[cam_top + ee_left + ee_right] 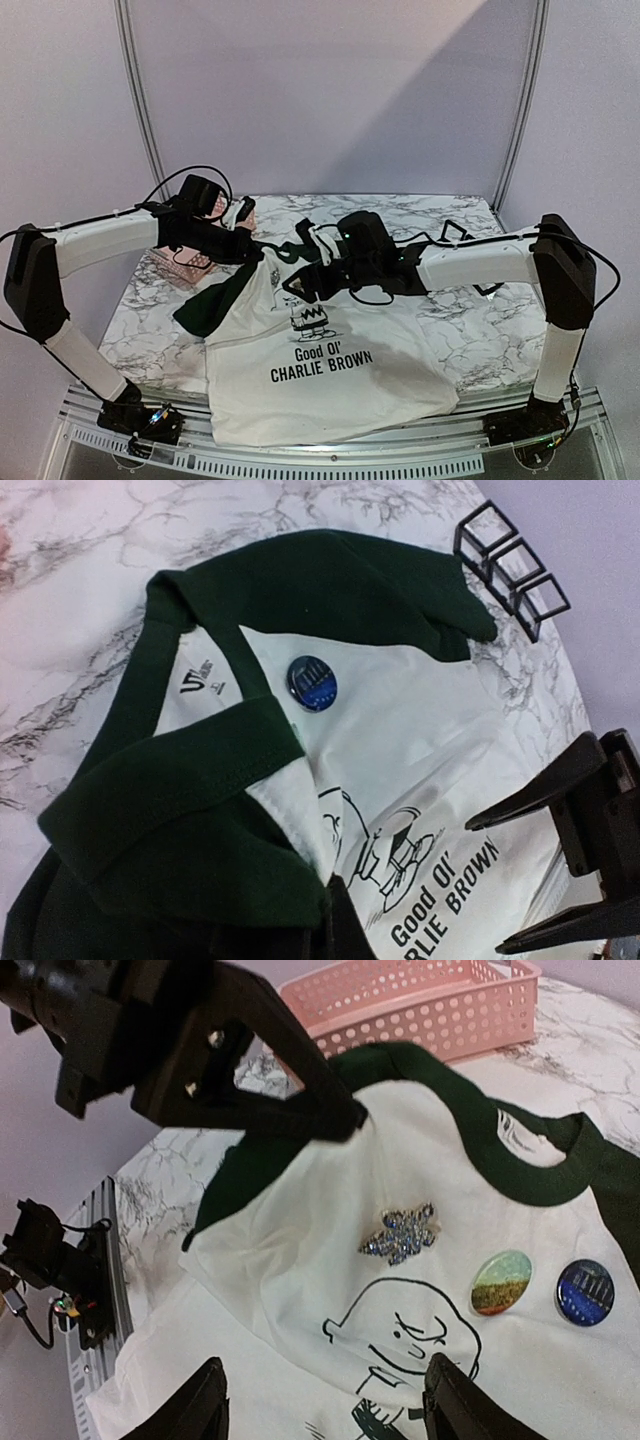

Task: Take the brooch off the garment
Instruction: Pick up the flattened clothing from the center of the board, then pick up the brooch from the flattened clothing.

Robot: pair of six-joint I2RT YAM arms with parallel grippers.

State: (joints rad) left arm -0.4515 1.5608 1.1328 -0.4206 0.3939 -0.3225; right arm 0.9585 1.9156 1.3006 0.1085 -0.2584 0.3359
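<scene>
The garment [330,380], a white T-shirt with dark green sleeves and collar, lies on the marble table. The brooch [398,1234], a sparkly blue star shape, is pinned on the chest above the cartoon head. My left gripper [345,1120] is shut on the garment's fabric near the shoulder seam and holds it raised in a peak [265,258]. In the left wrist view the lifted green fabric [170,830] partly covers its fingers. My right gripper [325,1365] is open just above the chest print, short of the brooch and holding nothing; it also shows as [483,886].
Two round badges are pinned beside the brooch, a landscape badge [501,1282] and a dark blue badge [585,1292] [312,683]. A pink perforated basket [420,1000] [185,262] stands at the back left. Black wire cubes [510,565] sit past the far sleeve.
</scene>
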